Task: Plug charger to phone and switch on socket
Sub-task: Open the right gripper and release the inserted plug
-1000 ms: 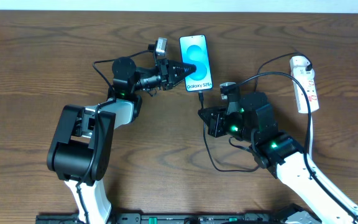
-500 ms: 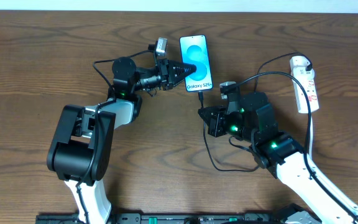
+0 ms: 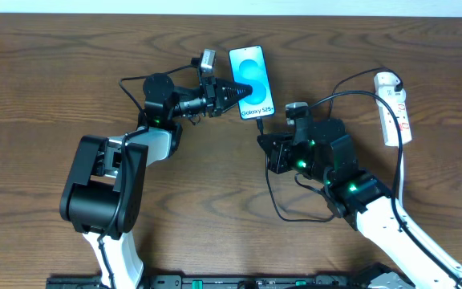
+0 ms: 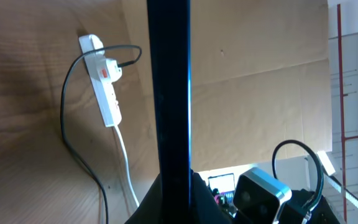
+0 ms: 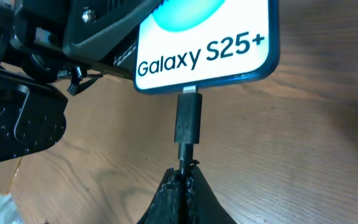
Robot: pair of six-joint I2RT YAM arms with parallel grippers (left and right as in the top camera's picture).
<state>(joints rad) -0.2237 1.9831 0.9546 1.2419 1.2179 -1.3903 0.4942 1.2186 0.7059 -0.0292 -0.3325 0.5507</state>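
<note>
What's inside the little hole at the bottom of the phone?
The silver tip of the charger meets the bottom edge of the phone, with the right gripper pinching its cable. How deep the tip goes is hidden inside the phone.

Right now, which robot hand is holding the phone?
The left gripper grips the phone by its edge; the right gripper pinches the black charger instead.

left tool (image 3: 233, 91) at phone (image 3: 251, 68) left edge | charger (image 3: 259, 123) plug at phone's bottom edge, right tool (image 3: 262, 137) just below | socket (image 3: 395, 108) far right on worktop (image 3: 54, 64)
</note>
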